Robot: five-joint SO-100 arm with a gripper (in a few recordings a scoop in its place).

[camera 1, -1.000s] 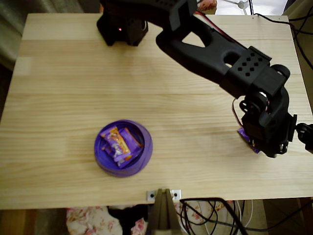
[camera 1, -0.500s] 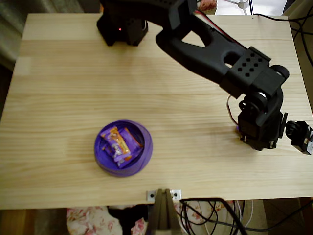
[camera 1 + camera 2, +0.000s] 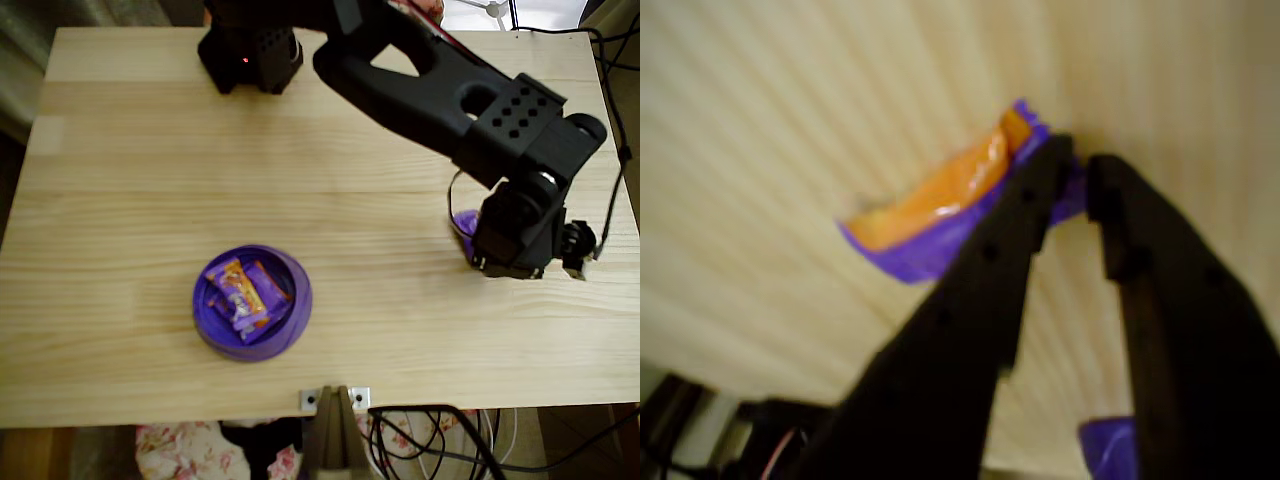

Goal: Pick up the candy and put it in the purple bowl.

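Candy (image 3: 940,205) sat pinched between the two dark fingers (image 3: 990,270) in the wrist view, its near end caught at their tips while most of the wrapper stuck out to the left of the left finger. The gripper (image 3: 1077,172) was clenched on it, with only a thin gap between the fingertips and purple wrapper showing through that gap. The face turned toward the wrist camera looked orange with a purple border, though the picture was blurred and no print could be made out.

From overhead, the gripper (image 3: 478,240) hung over the right part of the wooden table (image 3: 130,180), and just a small purple scrap of the candy (image 3: 464,221) peeked out at the left edge of the black wrist; the rest was hidden under the arm. Whether the candy touched the table could not be told from either view.

The purple bowl (image 3: 297,300) stood well apart to the left, near the front edge, holding several other wrapped candies (image 3: 243,294). A purple corner at the bottom of the wrist view was cut off by the frame and too blurred to name.
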